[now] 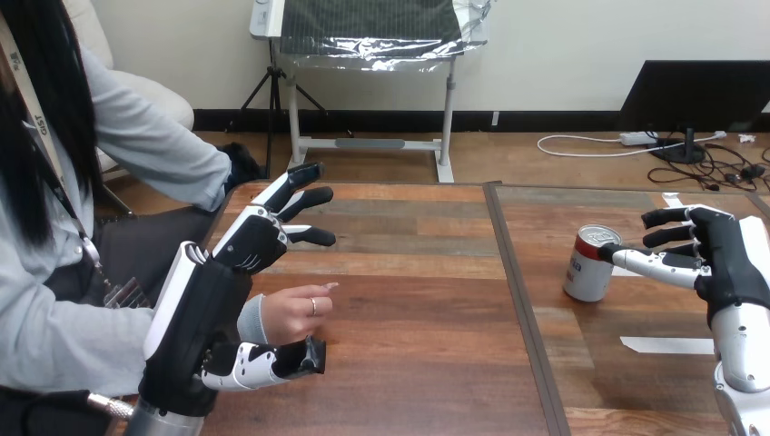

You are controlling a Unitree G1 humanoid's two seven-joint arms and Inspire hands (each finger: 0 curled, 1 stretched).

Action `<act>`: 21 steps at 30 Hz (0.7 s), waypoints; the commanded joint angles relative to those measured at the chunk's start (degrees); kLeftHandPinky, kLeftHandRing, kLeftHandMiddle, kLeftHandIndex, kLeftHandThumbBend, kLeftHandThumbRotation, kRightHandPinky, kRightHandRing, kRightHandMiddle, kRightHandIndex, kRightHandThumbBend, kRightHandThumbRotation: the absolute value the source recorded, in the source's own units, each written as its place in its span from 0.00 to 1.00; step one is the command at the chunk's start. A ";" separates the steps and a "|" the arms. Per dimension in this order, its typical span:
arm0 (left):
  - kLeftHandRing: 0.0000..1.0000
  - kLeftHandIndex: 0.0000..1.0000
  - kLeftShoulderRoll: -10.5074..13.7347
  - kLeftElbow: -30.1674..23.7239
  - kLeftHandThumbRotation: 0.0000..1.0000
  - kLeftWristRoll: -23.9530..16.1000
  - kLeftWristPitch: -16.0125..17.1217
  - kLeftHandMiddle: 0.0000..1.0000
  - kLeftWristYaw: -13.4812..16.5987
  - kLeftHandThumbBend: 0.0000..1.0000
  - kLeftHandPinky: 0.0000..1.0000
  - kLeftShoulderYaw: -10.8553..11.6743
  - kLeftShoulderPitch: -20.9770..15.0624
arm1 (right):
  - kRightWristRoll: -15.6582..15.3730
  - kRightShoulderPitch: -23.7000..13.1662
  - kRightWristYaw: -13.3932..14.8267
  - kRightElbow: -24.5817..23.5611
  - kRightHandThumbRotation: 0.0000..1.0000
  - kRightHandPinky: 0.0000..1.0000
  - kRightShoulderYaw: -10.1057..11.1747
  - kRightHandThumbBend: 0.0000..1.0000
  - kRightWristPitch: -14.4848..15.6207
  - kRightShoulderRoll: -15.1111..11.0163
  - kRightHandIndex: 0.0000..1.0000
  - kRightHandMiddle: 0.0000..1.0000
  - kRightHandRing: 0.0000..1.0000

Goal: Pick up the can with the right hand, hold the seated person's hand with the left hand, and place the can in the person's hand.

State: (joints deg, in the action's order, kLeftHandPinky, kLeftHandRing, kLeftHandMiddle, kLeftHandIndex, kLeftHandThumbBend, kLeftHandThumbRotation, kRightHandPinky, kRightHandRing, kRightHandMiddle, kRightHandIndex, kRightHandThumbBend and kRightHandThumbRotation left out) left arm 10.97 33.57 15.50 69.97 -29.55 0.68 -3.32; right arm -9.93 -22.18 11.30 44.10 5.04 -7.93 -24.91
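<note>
A silver can (590, 263) with a red band stands upright on the right half of the wooden table (418, 309). My right hand (717, 254) is beside it on its right, fingers partly curled, thumb tip touching the can's side. At the left, the person's hand (295, 311) rests on the table, loosely curled. My left hand (241, 272) hovers around that wrist, open: its fingers (304, 202) stretch out above and beyond the hand, its thumb (272, 361) lies below the wrist. I see no finger curled round it.
A strip of white tape (667, 345) lies on the table near my right arm, and more tape (672, 198) sits at the far right edge. A dark seam (518, 300) runs down the table's middle. The person sits at the left side.
</note>
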 commanded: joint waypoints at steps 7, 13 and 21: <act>0.86 0.89 -0.02 1.00 0.68 -0.04 1.41 0.92 0.44 1.00 0.69 0.62 -4.27 | -1.63 -4.24 1.72 -3.94 0.20 0.47 0.46 1.00 -0.99 -1.87 0.60 0.57 0.53; 0.86 0.89 0.11 0.76 0.69 0.56 0.74 0.92 0.08 1.00 0.68 0.19 -4.13 | -2.55 -5.09 1.71 -3.21 0.24 0.50 0.32 1.00 -1.81 -2.28 0.62 0.60 0.57; 0.87 0.89 0.23 0.33 0.68 1.17 0.21 0.92 -0.32 1.00 0.68 -0.17 -3.94 | -3.50 -7.17 2.01 0.38 0.27 0.55 -0.17 1.00 -5.32 -2.82 0.70 0.67 0.63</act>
State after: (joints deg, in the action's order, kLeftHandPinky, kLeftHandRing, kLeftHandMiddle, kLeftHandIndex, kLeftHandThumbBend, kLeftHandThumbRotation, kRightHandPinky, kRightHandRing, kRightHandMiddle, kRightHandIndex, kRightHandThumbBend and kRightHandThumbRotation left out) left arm 10.94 34.05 15.42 70.27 -29.72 0.70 -3.59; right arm -12.55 -22.88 12.23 43.49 5.04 -9.50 -25.27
